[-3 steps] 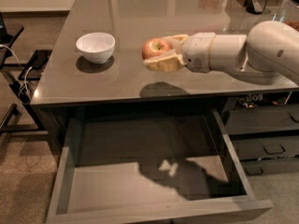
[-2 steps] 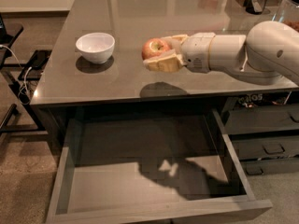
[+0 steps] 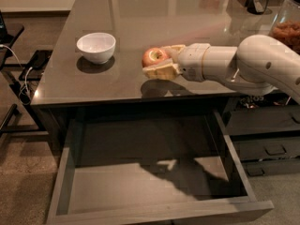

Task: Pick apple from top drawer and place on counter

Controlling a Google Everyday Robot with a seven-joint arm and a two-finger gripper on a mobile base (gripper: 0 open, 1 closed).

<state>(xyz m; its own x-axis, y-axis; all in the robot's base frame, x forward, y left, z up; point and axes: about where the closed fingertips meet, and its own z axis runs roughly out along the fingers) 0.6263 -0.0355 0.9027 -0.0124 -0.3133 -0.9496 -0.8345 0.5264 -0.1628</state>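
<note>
Red with yellowish patches, the apple (image 3: 153,57) sits clamped between the cream fingers (image 3: 159,72) of the gripper (image 3: 157,60), one finger behind it and one in front. In the single camera view I have, the gripper is out over the counter (image 3: 140,18), with the white arm (image 3: 243,64) trailing off behind it. Compared with a second ago, the gripper and apple have dropped a little closer to the glossy surface, while the white bowl (image 3: 96,47), out beyond the fingertips, hasn't moved. I read that as the descent for the placement. The apple's dark reflection lies just under the gripper, but the fruit is not touching the counter yet. The top drawer (image 3: 103,186) stands pulled out below and in front of the gripper, holding nothing but the arm's shadow, so the pick is done. What remains, as I judge it, is to lower the last bit, let go and back the fingers off without rolling the apple.
</note>
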